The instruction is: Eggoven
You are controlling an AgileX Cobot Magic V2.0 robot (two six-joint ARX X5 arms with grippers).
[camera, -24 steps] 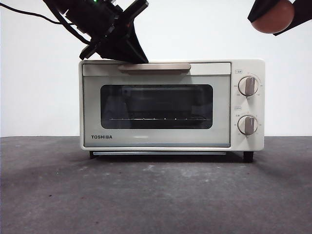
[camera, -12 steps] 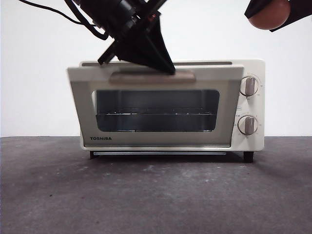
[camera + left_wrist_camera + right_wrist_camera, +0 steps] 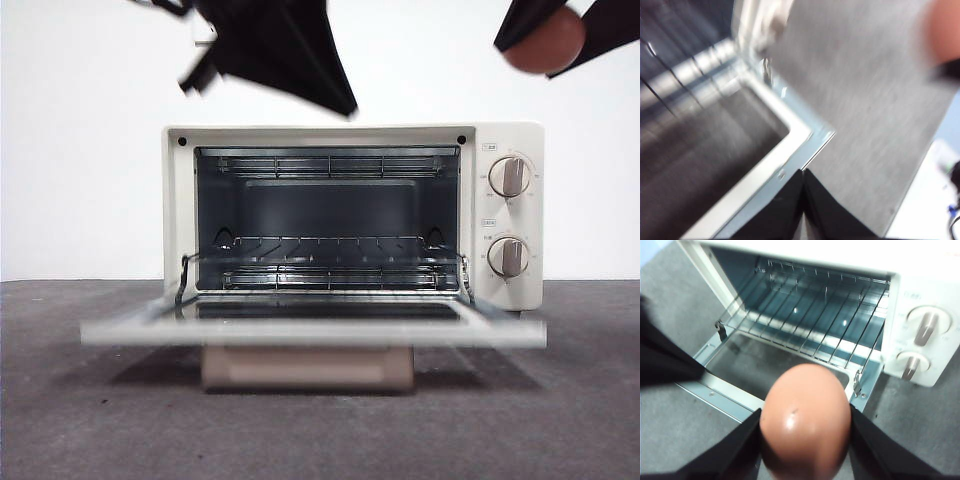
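Observation:
The cream toaster oven (image 3: pixel 505 140) stands at mid-table with its door (image 3: pixel 300 332) folded flat toward me, the tan handle (image 3: pixel 305 368) hanging beneath it. Inside, the wire rack (image 3: pixel 330 245) is bare. My left gripper (image 3: pixel 340 100) hovers blurred above the oven's top left, shut with nothing in it, and it looks down on a door corner (image 3: pixel 805 135). My right gripper (image 3: pixel 540 50) hangs high at the upper right, shut on the reddish-brown egg (image 3: pixel 545 42). In the right wrist view the egg (image 3: pixel 805 415) sits between the jaws above the open door (image 3: pixel 730 400).
Two knobs (image 3: pixel 510 176) (image 3: pixel 508 256) sit on the oven's right panel. The dark grey tabletop (image 3: pixel 90 420) stretches in front of and beside the lowered door. A white wall lies behind.
The oven door has swung from shut to fully down. My left gripper has come off the handle and moved slightly lower. The right gripper with the egg has shifted slightly left.

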